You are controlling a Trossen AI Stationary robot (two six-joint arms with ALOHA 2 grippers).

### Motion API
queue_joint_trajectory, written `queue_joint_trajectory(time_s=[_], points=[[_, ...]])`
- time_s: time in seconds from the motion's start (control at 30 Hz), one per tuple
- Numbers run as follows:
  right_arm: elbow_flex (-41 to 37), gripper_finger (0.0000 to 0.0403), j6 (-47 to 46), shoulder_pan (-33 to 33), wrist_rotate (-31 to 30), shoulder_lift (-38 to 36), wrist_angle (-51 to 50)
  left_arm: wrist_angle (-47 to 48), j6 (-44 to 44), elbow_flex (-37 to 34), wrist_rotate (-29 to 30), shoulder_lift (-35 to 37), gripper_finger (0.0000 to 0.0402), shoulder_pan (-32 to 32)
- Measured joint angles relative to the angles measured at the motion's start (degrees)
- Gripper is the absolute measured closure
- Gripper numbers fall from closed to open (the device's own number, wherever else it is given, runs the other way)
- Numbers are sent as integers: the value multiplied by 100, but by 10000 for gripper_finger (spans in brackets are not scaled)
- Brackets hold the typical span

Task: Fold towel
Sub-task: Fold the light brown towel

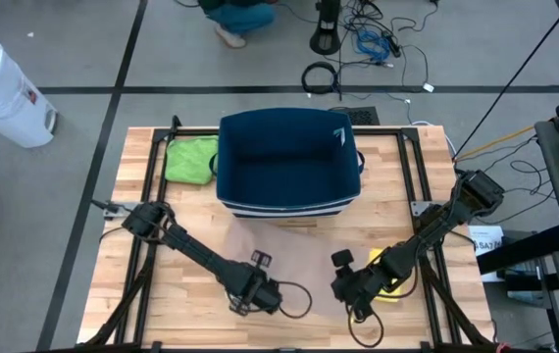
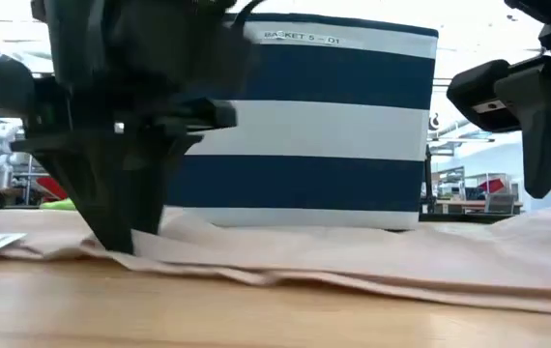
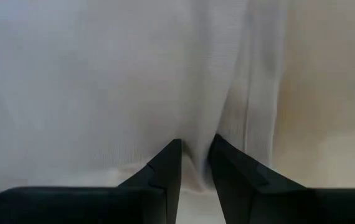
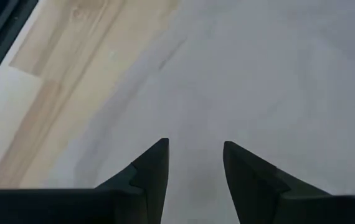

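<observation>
Towel (image 1: 294,265) lies flat — left gripper (image 3: 195,163) pinches a fold of it; right gripper (image 4: 195,163) hovers above, spread.

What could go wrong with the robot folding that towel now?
The left gripper pinches only a thin ridge of the towel, so the cloth might slip out when lifted. The right gripper hovers open above the towel; lifting unevenly could leave a crooked fold. The towel's far edge lies against the striped basket, so pulling could drag it or bunch there.

Left gripper (image 3: 195,163) jaws pinched narrow; right gripper (image 4: 195,163) jaws apart.
</observation>
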State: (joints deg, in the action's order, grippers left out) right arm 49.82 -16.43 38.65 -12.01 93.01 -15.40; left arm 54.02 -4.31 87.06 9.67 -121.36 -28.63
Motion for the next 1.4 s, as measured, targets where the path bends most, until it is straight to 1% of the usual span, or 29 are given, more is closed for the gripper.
queue_joint_trajectory(time_s=[0.13,0.27,0.47,0.57,0.63,0.77,0.87,0.97,1.07,1.13,1.27,1.4], points=[[0,264,-26,40,100,0,-91,925,12,-28,503,-32,308,189],[0,264,-87,145,361,0,-148,1346,8,-38,897,-55,308,356],[0,264,27,389,445,-1,-118,1605,-139,123,1733,-55,308,397],[2,264,39,420,344,-2,-160,1628,-134,389,1991,-55,308,345],[7,264,-66,420,228,-2,-358,1629,-132,609,2117,-55,308,313],[7,264,-364,419,133,-2,-885,1635,-132,1029,2142,-55,308,258],[7,264,-584,418,131,-2,-1080,1643,-132,1255,2144,-52,308,201],[7,264,-780,421,206,-2,-1132,1747,-139,1349,2140,-52,308,161],[7,264,-879,424,351,-2,-1132,1557,-95,1354,2072,-50,308,142],[7,264,-907,428,392,-2,-1137,1222,45,1354,1953,-50,308,142],[7,264,-985,426,506,-2,-1256,265,400,1354,1676,-50,308,149],[7,264,-1175,426,824,-2,-1671,-763,795,1308,1308,-48,308,174]])
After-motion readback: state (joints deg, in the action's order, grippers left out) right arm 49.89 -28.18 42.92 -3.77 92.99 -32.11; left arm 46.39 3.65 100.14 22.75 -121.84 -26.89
